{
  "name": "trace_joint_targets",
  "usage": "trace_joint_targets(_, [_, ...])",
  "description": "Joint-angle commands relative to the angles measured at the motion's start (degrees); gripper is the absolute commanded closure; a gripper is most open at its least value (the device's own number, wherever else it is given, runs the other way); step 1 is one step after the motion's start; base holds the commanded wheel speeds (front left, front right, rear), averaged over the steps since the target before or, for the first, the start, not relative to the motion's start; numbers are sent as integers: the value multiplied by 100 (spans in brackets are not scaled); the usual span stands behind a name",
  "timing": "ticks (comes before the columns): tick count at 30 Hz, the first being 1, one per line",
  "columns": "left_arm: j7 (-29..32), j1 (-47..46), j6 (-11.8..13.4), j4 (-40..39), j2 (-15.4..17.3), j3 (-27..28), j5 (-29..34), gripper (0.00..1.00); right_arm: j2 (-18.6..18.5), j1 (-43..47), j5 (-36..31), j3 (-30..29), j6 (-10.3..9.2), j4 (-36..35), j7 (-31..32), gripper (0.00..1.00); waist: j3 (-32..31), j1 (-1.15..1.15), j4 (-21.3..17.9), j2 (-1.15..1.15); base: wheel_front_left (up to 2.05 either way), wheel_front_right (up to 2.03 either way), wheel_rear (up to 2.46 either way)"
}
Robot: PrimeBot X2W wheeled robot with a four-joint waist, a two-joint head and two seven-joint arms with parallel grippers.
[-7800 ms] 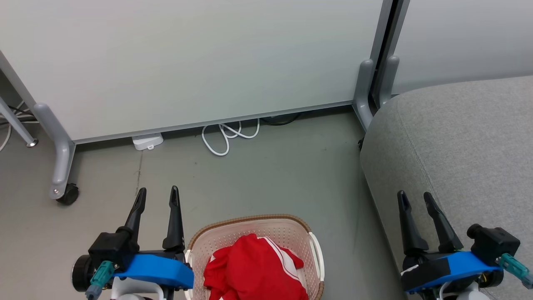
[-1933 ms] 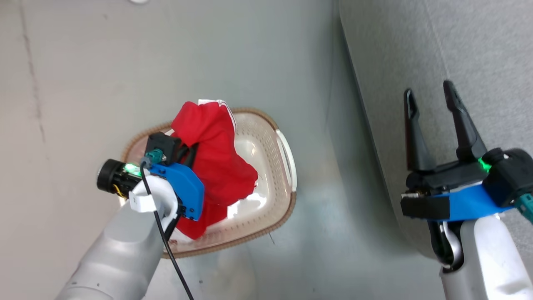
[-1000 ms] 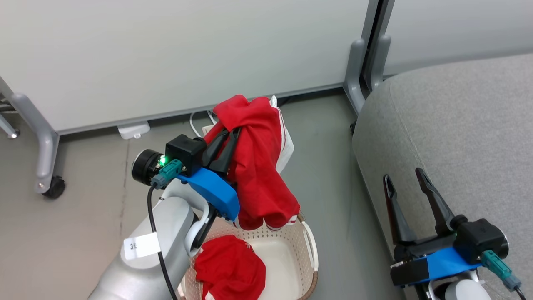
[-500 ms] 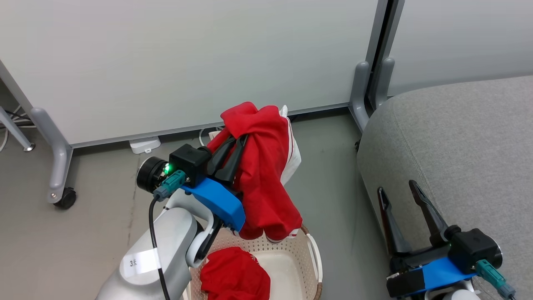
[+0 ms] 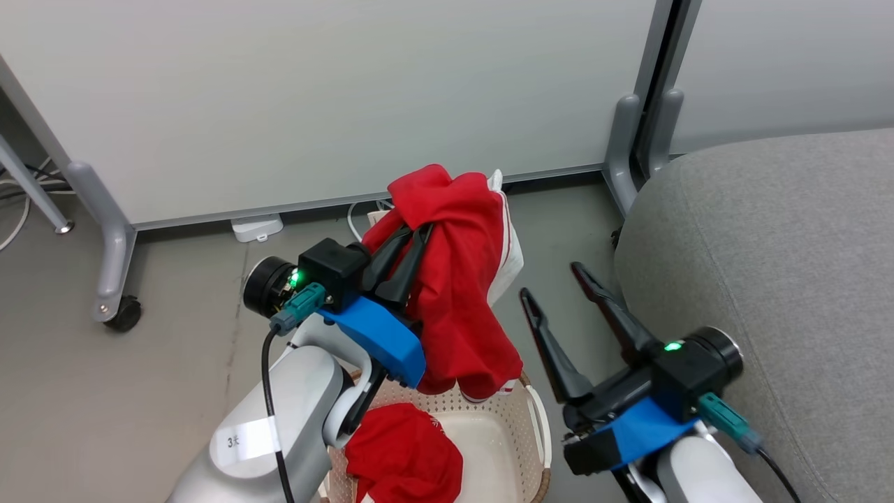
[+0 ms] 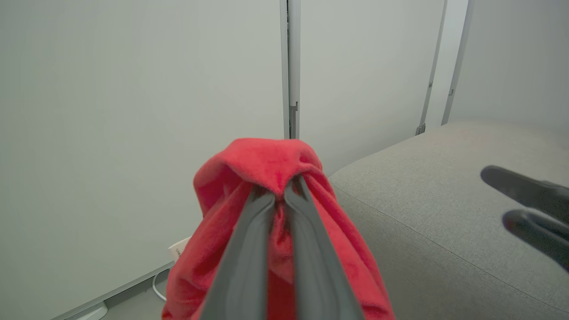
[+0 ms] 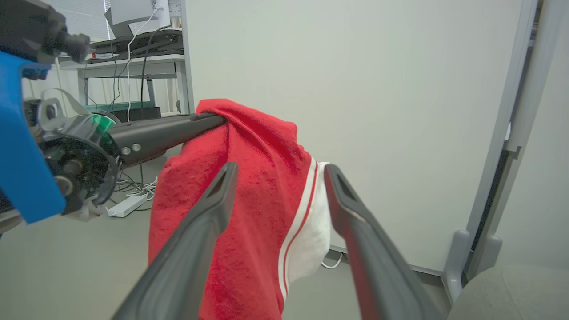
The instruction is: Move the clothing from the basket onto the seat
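Red garment (image 5: 461, 300) hangs mid-frame above the basket (image 5: 489, 413), pinched in the closed left tool (image 5: 418, 230); right tool (image 5: 552, 281) gapes wide, empty, just beside it; second garment (image 5: 405, 454) lies in the basket, lower centre; neither is on the seat (image 5: 768, 244), at right, yet; first lift looks done, both placements left; basket's near end is cut off.

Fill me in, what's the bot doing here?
The left gripper is shut on a bright red fabric garment with white stripes, holding it bunched in the air above the cream-white perforated plastic laundry basket. A second red garment lies in the basket. The right gripper is open, its fingers pointing toward the hanging garment. The light grey fabric-upholstered seat is on the robot's right of the basket.
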Motion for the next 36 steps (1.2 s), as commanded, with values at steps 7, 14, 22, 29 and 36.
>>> trace_joint_targets(7, [-21, -281, -46, -49, -204, -157, 56, 100, -17, -770, -36, 522, 1, 785, -18, 0, 139, 0, 269, 0, 0, 0, 0])
trace_joint_targets(14, [-49, -495, -122, -37, -433, -348, 92, 100, -17, -1170, 58, 532, 1, 1574, -18, 0, 296, 0, 541, 0, 0, 0, 0])
trace_joint_targets(22, [-115, -704, -186, -55, -647, -588, 61, 100, -16, -1541, 203, 387, 1, 2140, -17, 0, 448, 0, 794, 0, 0, 0, 0])
trace_joint_targets(29, [-173, -818, -171, -77, -729, -725, -7, 100, -17, -1757, 456, 433, 1, 2381, -17, 52, 451, 0, 863, 0, 0, 0, 0])
trace_joint_targets(36, [-221, -881, -141, -23, -752, -784, -43, 100, -17, -1848, 475, 377, 1, 2444, -18, 100, 485, 0, 855, 0, 0, 0, 0])
